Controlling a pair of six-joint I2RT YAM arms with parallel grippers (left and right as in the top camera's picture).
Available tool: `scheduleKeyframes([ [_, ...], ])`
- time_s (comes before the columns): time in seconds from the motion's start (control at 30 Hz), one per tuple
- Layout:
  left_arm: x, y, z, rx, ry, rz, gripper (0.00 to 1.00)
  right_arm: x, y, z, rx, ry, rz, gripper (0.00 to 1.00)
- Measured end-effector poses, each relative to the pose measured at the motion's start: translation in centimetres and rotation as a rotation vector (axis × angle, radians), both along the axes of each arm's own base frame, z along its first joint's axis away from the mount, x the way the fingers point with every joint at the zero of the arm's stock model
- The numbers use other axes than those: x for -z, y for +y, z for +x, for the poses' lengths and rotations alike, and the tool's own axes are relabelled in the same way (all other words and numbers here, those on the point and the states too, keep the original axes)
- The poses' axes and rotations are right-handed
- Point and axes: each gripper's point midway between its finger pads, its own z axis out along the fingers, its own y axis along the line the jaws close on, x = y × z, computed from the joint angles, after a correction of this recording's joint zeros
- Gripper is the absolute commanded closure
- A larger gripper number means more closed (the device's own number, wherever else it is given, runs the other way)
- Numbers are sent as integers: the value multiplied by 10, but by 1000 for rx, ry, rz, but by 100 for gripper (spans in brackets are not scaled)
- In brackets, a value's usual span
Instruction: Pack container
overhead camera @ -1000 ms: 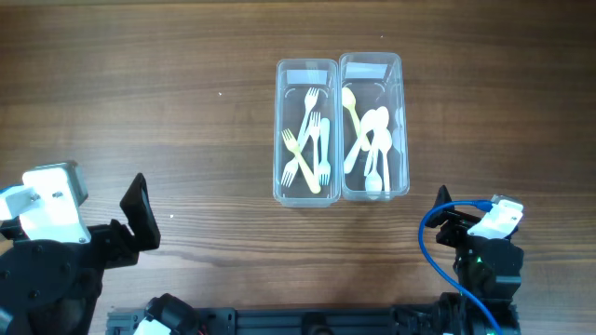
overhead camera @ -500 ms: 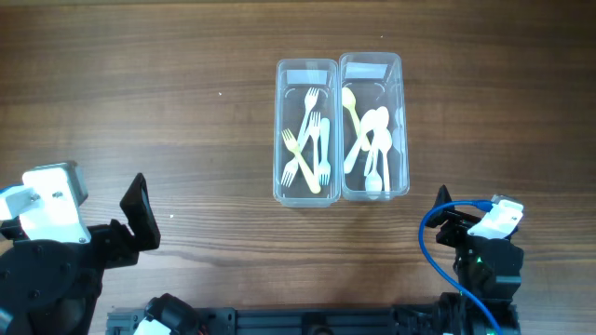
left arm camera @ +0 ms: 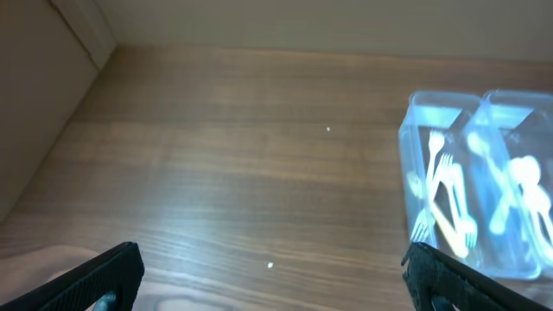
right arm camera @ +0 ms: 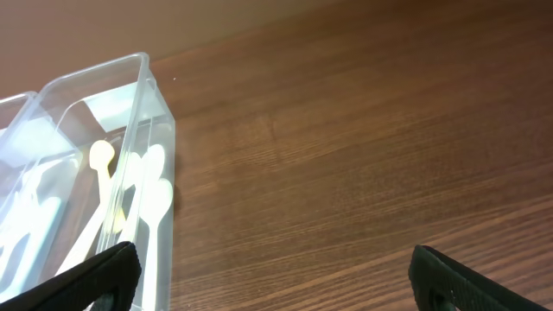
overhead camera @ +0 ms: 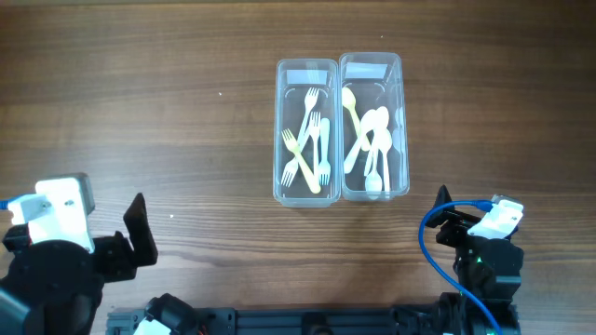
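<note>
Two boxes (overhead camera: 307, 70) hold forks (overhead camera: 313, 116) and spoons (overhead camera: 377, 121); left fingers (left arm camera: 99, 276) and right fingers (right arm camera: 95, 276) gape empty. Packing seems finished; next, likely just parking both arms.

A dark brown wood-grain table (overhead camera: 140, 93) fills the overhead view under even light. In the left wrist view, a plain beige wall (left arm camera: 302, 22) rises behind its far edge.

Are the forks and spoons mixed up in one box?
No, the forks fill one clear box and the spoons the box beside it.
</note>
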Motion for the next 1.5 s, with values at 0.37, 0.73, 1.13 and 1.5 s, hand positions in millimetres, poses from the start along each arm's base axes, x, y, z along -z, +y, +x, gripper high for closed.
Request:
scheduleKeyframes([
  [0.37,-26,7,9,-85,-146,-85,0,0,0,0,0,0,0,0],
  [0.73,6,30,37,-268,-448,-264,0,0,0,0,0,-3,0,0],
  [1.13,125,5,74,-122,-520,-365,0,-1,0,1,0,-6,0,0],
  [1.5,183,4,85,-122,-522,-385,0,-1,0,1,0,-6,0,0],
])
